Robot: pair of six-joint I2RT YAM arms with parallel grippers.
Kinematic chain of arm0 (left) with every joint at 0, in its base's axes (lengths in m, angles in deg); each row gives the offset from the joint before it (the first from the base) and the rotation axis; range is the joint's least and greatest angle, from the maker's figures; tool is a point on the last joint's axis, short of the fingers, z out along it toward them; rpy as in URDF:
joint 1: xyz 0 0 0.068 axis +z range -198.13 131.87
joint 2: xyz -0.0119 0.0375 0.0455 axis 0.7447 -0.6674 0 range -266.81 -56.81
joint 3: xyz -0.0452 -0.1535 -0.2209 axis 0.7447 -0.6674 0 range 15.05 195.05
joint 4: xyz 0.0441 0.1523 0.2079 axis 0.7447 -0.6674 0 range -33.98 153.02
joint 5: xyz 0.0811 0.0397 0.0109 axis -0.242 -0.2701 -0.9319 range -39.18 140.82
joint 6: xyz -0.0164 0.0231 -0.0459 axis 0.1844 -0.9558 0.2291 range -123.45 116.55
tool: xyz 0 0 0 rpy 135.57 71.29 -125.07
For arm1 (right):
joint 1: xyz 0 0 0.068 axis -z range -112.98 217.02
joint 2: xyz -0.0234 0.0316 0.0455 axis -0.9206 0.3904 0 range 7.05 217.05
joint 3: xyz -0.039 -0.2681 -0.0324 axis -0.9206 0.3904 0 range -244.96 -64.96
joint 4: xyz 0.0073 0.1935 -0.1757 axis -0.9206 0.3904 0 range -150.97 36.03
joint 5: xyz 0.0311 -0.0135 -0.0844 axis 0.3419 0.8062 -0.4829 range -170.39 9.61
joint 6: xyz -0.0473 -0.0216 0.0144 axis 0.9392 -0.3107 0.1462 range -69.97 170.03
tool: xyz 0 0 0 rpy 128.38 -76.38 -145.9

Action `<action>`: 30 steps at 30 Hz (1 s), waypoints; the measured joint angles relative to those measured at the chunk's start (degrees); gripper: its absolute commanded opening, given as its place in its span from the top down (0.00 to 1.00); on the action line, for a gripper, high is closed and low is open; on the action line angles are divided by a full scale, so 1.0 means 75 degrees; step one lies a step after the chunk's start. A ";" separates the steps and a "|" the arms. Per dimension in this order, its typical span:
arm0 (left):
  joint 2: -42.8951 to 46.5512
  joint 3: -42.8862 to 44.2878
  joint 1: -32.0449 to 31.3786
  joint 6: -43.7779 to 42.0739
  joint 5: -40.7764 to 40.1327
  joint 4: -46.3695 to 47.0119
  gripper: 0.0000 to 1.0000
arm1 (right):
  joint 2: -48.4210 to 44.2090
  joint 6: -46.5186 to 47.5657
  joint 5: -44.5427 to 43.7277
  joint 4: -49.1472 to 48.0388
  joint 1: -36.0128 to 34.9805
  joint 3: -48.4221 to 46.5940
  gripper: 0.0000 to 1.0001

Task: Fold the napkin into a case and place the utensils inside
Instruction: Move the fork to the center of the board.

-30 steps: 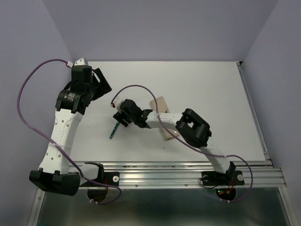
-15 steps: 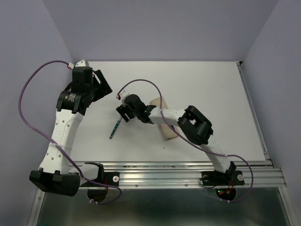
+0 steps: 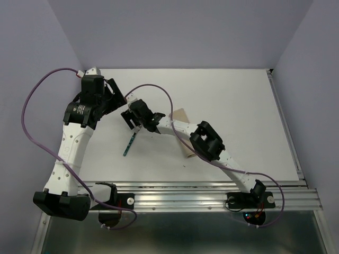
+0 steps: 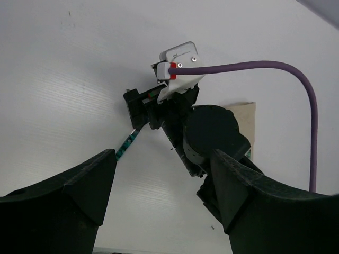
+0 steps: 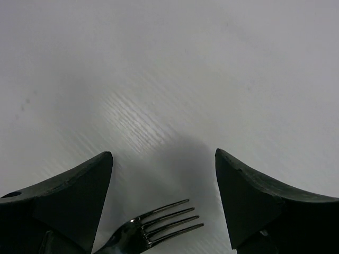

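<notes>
The napkin [image 3: 181, 114] is lying on the bench [image 3: 238, 106] as a narrow folded strip. The right arm [image 3: 206, 143] is crossing over its middle, so only its two ends are showing. The fork [image 3: 128, 144] is lying flat on the bench to the left of the napkin and apart from it, its teal handle pointing toward the near edge. The right hand [image 3: 130, 117] is reaching past the napkin and sitting over the fork's tines. In the wrist view its fingers [image 5: 79, 196] are standing wide apart on either side of the tines, gripping nothing. The left hand [image 3: 113, 98] is hanging farther left of the napkin, beyond the fork, likewise spread wide and empty.
</notes>
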 measured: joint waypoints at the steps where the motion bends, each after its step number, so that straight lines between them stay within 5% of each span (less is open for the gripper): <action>1: 0.0000 0.0000 0.0000 0.0000 0.0000 0.0003 0.18 | 0.0099 0.0000 -0.0052 0.0119 0.0000 -0.0003 0.17; 8: 0.0000 0.0000 0.0003 -0.0003 0.0058 0.0009 0.18 | -0.0341 -0.0169 -0.0175 -0.0047 0.0000 0.1198 0.20; 20: 0.0000 -0.0364 0.0003 0.0006 0.0367 0.0303 0.18 | -0.3652 -0.0973 0.0154 -0.0729 -0.0064 0.6344 0.24; 30: 0.0006 -0.0516 0.0003 0.0012 0.0548 0.0393 0.18 | -0.4986 -0.0988 0.0813 -0.0207 -0.0603 0.7662 0.26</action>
